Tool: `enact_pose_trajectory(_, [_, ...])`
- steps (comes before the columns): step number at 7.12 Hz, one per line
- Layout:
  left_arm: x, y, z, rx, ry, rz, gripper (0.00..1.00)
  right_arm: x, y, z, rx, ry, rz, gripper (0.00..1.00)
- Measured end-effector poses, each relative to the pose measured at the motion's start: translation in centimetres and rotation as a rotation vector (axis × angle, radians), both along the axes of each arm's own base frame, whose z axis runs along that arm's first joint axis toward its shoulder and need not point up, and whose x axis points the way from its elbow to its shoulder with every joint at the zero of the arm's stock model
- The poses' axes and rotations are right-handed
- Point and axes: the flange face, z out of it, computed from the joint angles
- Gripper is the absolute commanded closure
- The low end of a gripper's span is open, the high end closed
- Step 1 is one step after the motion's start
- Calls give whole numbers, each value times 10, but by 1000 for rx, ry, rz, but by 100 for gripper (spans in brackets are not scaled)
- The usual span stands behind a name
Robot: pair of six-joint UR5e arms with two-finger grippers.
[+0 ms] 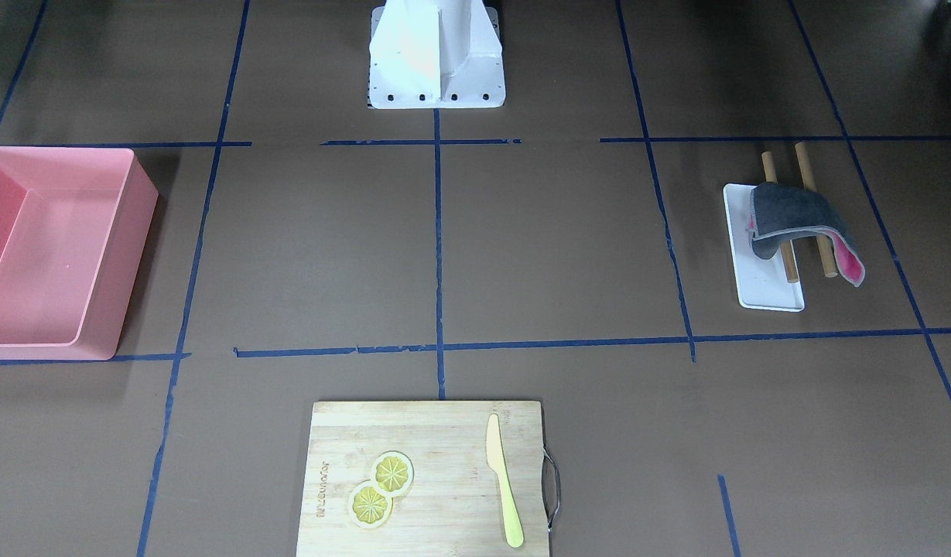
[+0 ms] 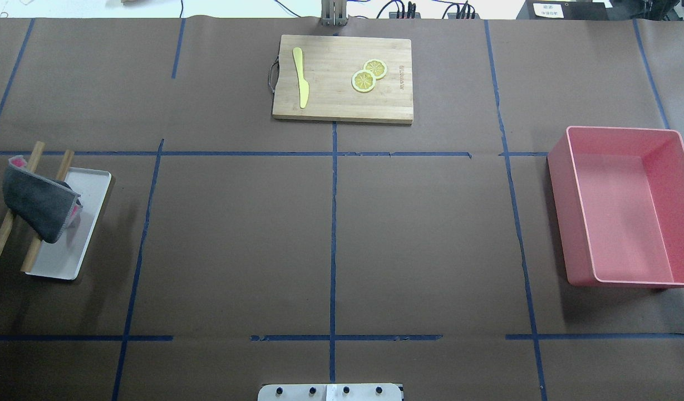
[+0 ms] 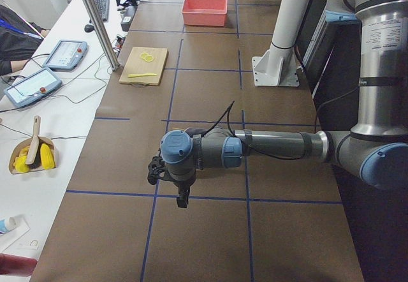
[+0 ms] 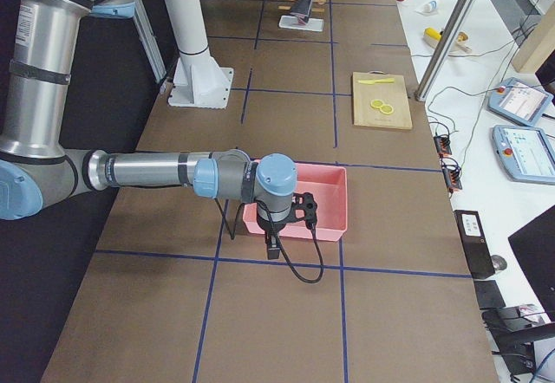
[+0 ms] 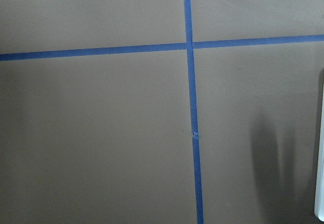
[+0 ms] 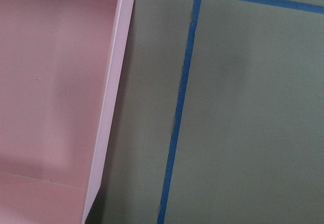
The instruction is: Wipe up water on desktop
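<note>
The desktop is a matte brown surface with a grid of blue tape lines, and it also shows in the overhead view. I see no water on it. A grey cloth with a pink underside hangs over two wooden rods on a white tray; it also shows in the overhead view. My left gripper shows only in the exterior left view and hangs above the table. My right gripper shows only in the exterior right view, beside the pink bin. I cannot tell whether either is open or shut.
A pink bin stands at the robot's right. A wooden cutting board with a yellow knife and two lemon slices lies at the far edge. The robot's white base is at the near edge. The bin wall fills the left of the right wrist view.
</note>
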Motion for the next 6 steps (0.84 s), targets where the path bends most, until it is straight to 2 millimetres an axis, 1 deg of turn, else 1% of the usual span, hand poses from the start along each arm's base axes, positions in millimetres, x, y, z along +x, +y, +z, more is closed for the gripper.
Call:
enact_pose_trajectory(3, [1,-3,-2,12,-3,4,0,0,0,-1,0,-6,1,0])
enact_pose_trajectory(5, [1,-12,-13,90,-6,5,0,-2,-3,-5,8,-21,1,0])
enact_pose_trajectory(6, [2,-20,-20,143,-8,5,0,-2,-5,-7,12,-26,1,0])
